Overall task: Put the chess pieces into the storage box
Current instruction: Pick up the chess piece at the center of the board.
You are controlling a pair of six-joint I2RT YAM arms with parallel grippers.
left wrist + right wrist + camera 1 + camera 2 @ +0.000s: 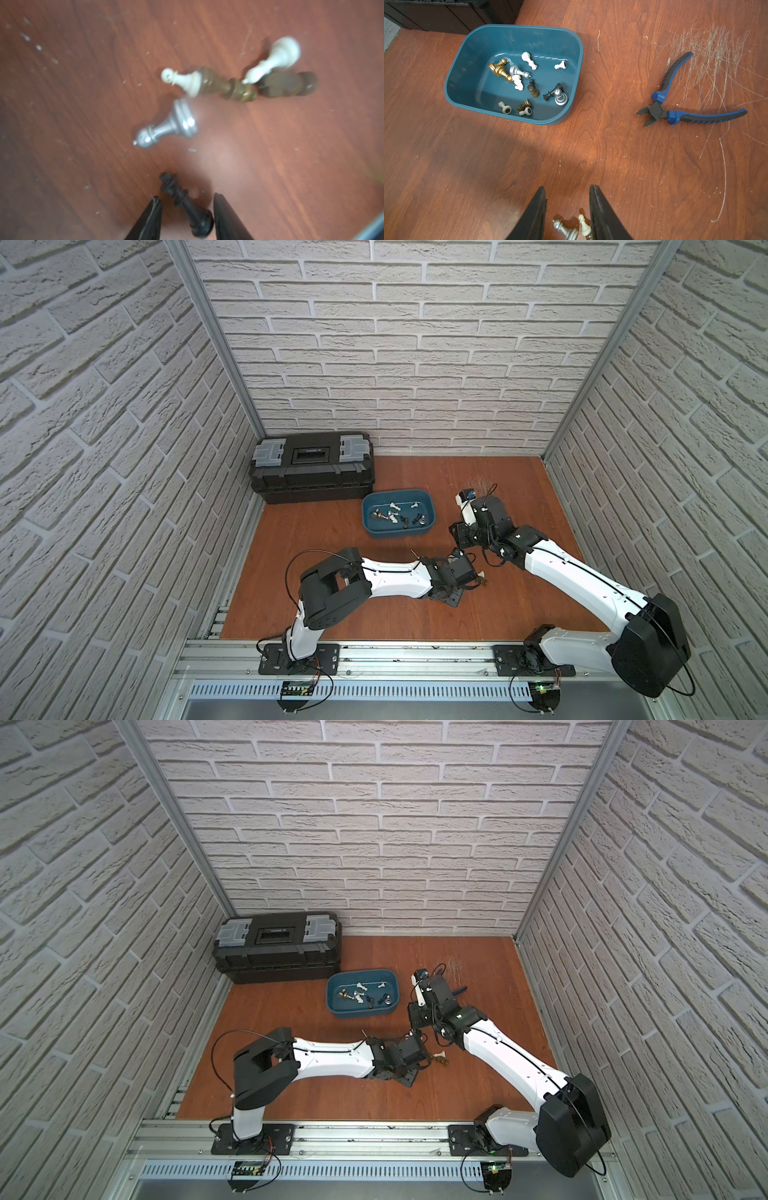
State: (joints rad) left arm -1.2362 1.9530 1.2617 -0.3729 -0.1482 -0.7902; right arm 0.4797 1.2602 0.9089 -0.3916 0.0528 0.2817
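Right wrist; storage box [481, 47]; chess pieces [517, 70] inside, mostly toppled

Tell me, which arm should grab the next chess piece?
Left, probably. The left gripper is low over the table, its open jaws either side of the black piece. The right gripper hangs higher, holding nothing.

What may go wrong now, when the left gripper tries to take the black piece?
1. The black piece lies slanted inside the open left gripper; closing may pinch its round base and flick it away.
2. The silver piece lies near; it may get knocked.
3. The right gripper hangs close over the same pieces; the two grippers may collide.
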